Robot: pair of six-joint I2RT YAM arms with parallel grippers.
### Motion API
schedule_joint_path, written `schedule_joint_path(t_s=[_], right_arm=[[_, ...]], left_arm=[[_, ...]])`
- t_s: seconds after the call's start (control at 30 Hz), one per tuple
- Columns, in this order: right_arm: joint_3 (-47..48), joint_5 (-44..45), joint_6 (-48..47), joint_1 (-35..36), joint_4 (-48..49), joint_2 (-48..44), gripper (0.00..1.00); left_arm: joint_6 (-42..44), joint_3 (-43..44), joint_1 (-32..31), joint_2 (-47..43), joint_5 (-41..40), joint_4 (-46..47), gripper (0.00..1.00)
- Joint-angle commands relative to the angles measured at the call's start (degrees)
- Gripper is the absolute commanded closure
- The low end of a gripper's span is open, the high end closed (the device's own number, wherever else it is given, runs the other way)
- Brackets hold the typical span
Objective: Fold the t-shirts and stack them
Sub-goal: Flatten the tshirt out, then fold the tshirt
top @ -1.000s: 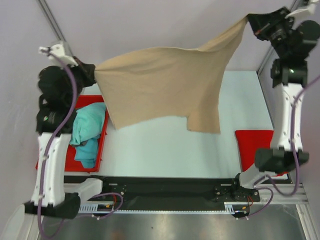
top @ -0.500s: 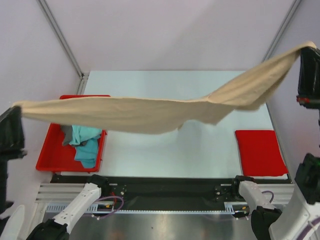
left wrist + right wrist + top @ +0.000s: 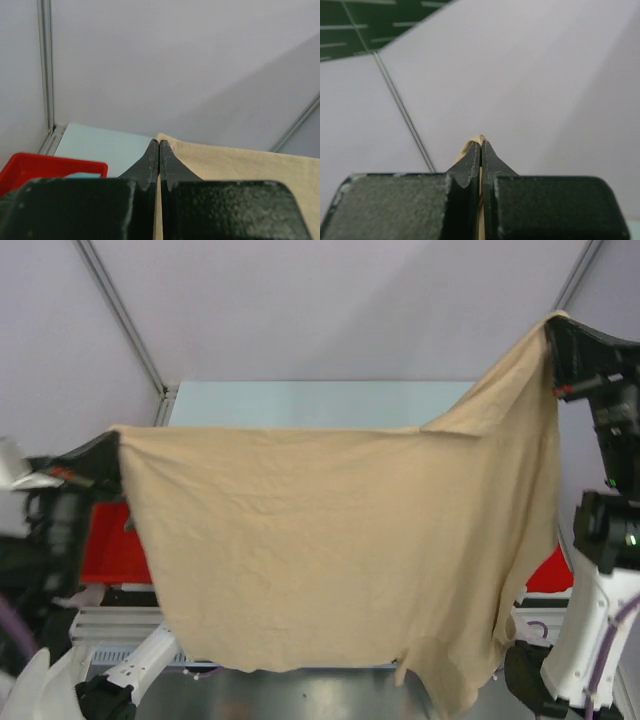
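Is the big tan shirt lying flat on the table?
No, the tan shirt hangs in the air, pinched by the left hand and right hand.

I note white shells on the right arm point(image 3: 598, 640), with black joint housings between them, one showing a small green light point(image 3: 630, 538). A purple cable point(image 3: 625, 612) runs beside it. Left arm point(image 3: 45, 540): black upper part, white lower shell, blurred. Right gripper point(image 3: 548, 328) is black with a red mark; left gripper point(image 3: 118, 437) likewise. Fingers point(image 3: 149, 161) are matt black, grainy, tapering to thin tips
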Motion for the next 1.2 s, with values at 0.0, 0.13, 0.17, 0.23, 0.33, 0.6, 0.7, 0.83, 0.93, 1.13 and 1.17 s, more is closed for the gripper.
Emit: schedule_joint_path(t_s=[0.0,0.13,0.17,0.23,0.33,0.6,0.7,0.83,0.93,1.13,1.17], right_arm=[[-7.16,-0.87,-1.61,-0.04,4.32,6.74,1.00],[-16.73,-0.96,-1.88,0.58,12.49,13.05,1.00],[-18.07,-0.87,-1.96,0.84,12.51,14.64,1.00],[-21.06,-0.61,-2.75,1.72,17.16,17.72,1.00],[-21.25,-1.04,-3.72,2.07,20.23,26.76,1.00],[-5.37,-3.59,-4.17,3.48,22.80,54.87,1.00],[2.87,-4.12,-4.25,4.53,21.57,61.48,1.00],[14.06,-3.42,-5.83,5.24,16.91,72.11,1.00],[20.99,-3.51,-5.92,5.33,14.54,77.39,1.00],[22.53,-2.80,-6.27,5.24,9.79,78.20,1.00],[22.26,-2.54,-6.27,5.15,7.96,77.16,1.00]], left_arm=[[2.38,-8.98,-0.27,6.02,-2.58,6.19,1.00],[3.61,-23.29,-0.18,9.98,-6.26,17.17,1.00],[3.87,-25.59,-0.09,11.12,-6.79,19.12,1.00],[3.96,-30.60,1.31,15.77,-6.98,21.94,1.00],[2.12,-35.09,6.21,23.66,-1.72,27.12,1.00],[2.38,-26.77,10.89,48.29,-0.12,28.46,1.00],[3.17,-22.02,11.33,54.97,0.41,28.11,1.00],[4.23,-15.18,11.69,62.27,0.94,27.67,1.00],[4.67,-10.96,11.86,66.58,1.63,26.09,1.00],[4.40,-9.18,11.95,68.70,3.31,24.86,1.00],[4.40,-9.09,11.95,68.79,3.31,24.42,1.00]])
